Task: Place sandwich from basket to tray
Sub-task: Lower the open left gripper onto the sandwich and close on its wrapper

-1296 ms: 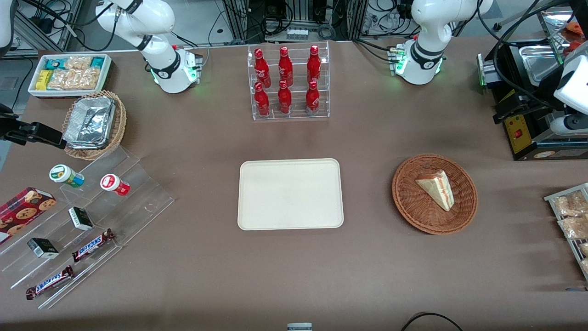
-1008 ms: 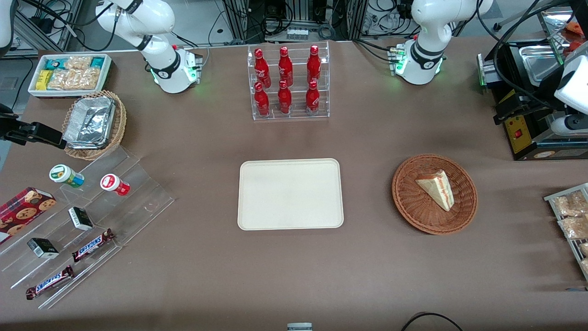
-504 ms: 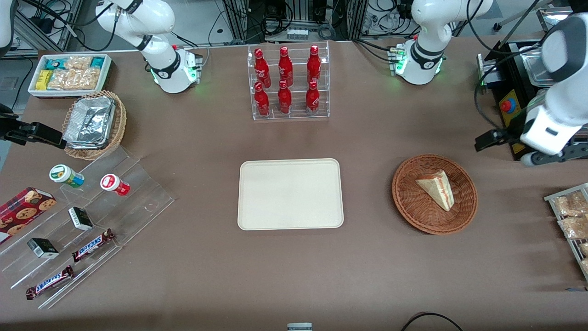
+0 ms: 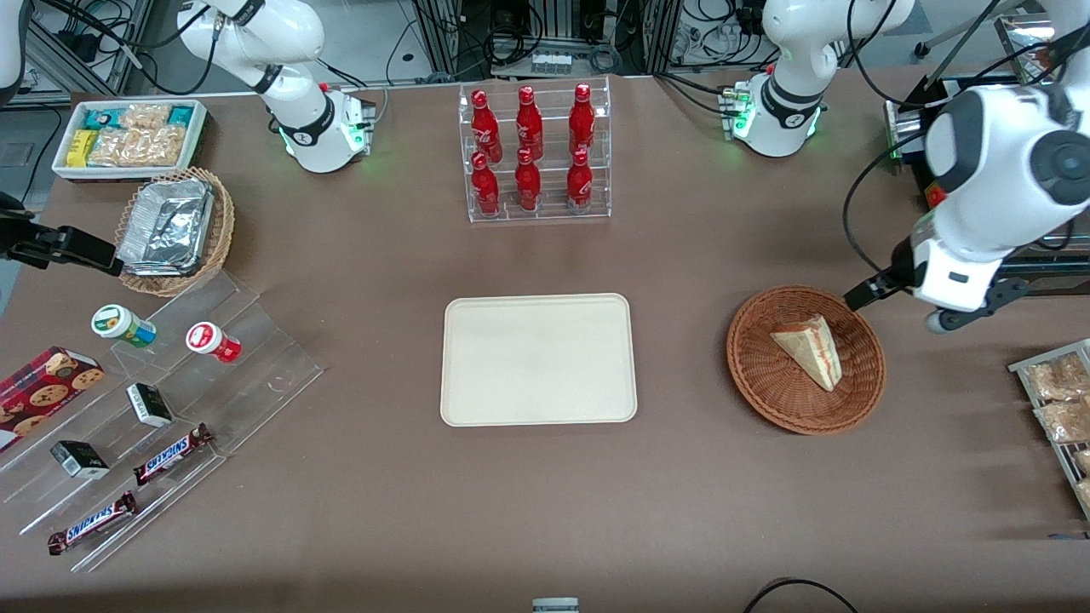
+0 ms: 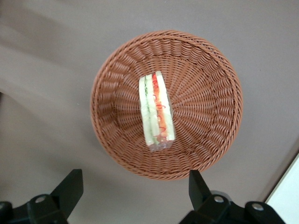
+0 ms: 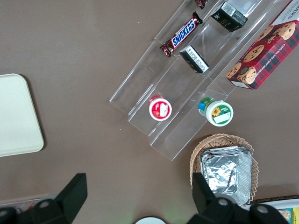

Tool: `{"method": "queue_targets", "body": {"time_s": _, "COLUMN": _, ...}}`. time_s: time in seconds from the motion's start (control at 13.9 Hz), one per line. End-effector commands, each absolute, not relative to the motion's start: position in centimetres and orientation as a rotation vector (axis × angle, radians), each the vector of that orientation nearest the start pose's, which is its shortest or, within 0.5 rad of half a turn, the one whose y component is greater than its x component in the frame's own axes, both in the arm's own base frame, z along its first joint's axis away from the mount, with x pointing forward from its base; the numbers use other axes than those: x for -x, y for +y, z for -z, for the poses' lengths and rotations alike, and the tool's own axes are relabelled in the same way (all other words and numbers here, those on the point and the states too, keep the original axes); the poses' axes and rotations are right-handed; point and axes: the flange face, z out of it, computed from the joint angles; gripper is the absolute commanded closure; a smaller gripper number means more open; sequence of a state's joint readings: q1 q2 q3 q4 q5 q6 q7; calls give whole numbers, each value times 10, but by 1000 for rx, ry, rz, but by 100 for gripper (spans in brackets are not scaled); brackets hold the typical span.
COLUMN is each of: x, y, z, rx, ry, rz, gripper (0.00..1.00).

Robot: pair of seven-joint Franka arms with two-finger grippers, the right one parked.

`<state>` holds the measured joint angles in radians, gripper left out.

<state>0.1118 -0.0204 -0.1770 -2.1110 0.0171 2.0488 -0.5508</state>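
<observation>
The sandwich (image 4: pixel 809 347) (image 5: pixel 156 108), a pale wedge with red and green layers along its cut edge, lies in the round reddish-brown basket (image 4: pixel 758 375) (image 5: pixel 205 84). The cream tray (image 4: pixel 538 359) (image 5: pixel 290 196) rests flat on the table beside the basket, toward the parked arm's end, with nothing on it. My left gripper (image 4: pixel 869 298) (image 5: pixel 134 186) hovers above the basket's rim on the working arm's side, farther from the front camera than the sandwich. Its fingers (image 5: pixel 70 185) are spread wide, open and holding nothing.
A clear rack of red bottles (image 4: pixel 535 153) stands farther from the front camera than the tray. A black machine (image 4: pixel 962 230) and a wire rack of snack bags (image 4: pixel 1056 400) sit at the working arm's end. Acrylic steps with snacks (image 4: pixel 162 409) lie toward the parked arm's end.
The left arm has swung in from the table's edge by the black machine toward the basket, and the gripper now hangs over the basket's rim. Sandwich, basket and tray have not moved.
</observation>
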Motion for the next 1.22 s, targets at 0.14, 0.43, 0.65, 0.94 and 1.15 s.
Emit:
{"method": "queue_targets", "body": {"time_s": 0.14, "x": -536, "y": -55, "z": -368, "rx": 2947, "ry": -877, "rz": 12, "gripper": 0}}
{"method": "queue_targets", "body": {"time_s": 0.43, "x": -544, "y": -58, "z": -321, "rx": 2935, "ry": -960, "rz": 26, "gripper": 0}}
{"method": "queue_targets", "body": {"time_s": 0.65, "x": -548, "y": -58, "z": -298, "rx": 2931, "ry": -1015, "rz": 27, "gripper": 0}}
{"method": "queue_targets", "body": {"time_s": 0.94, "x": -547, "y": -55, "z": -280, "rx": 2922, "ry": -1025, "rz": -15, "gripper": 1}}
{"method": "queue_targets", "body": {"time_s": 1.15, "x": -543, "y": -50, "z": -270, "rx": 2895, "ry": -1060, "rz": -41, "gripper": 27}}
